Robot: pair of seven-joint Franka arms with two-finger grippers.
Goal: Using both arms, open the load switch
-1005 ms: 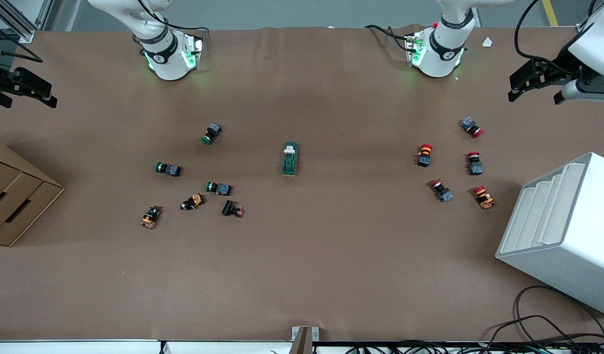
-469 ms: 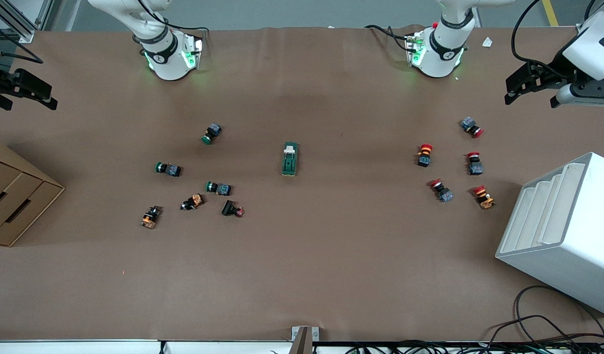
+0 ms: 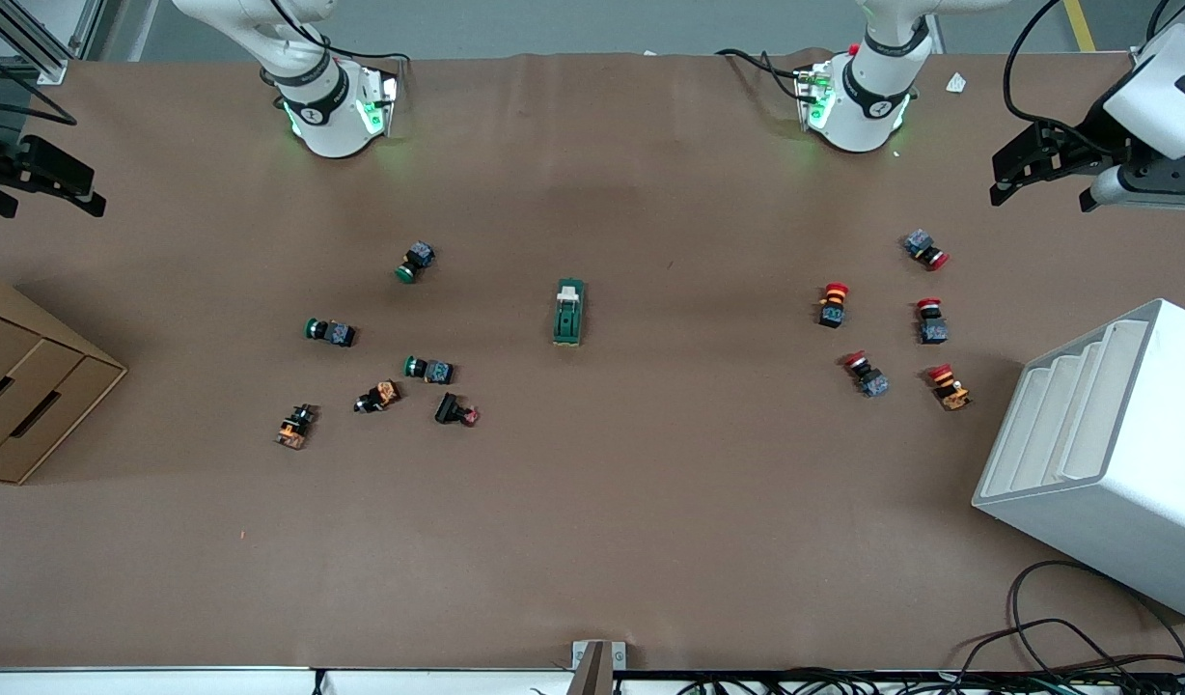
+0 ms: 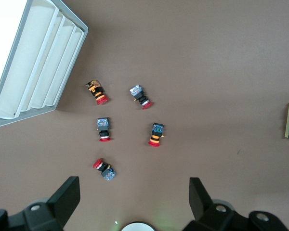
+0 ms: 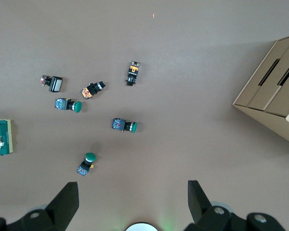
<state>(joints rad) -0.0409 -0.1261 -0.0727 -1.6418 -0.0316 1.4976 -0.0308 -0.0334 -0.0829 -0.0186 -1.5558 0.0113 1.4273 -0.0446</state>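
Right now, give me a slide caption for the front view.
Load switch untouched mid-table between green and red push-button clusters; left pincer and right pincer open at table ends.

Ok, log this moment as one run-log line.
load switch: untouched, mid-table | left gripper: open, over the left arm's table end | right gripper: open, over the right arm's table end | contact: none

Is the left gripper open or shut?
Open. In its wrist view the left gripper's two black fingers stand wide apart with only bare table between them, holding nothing.
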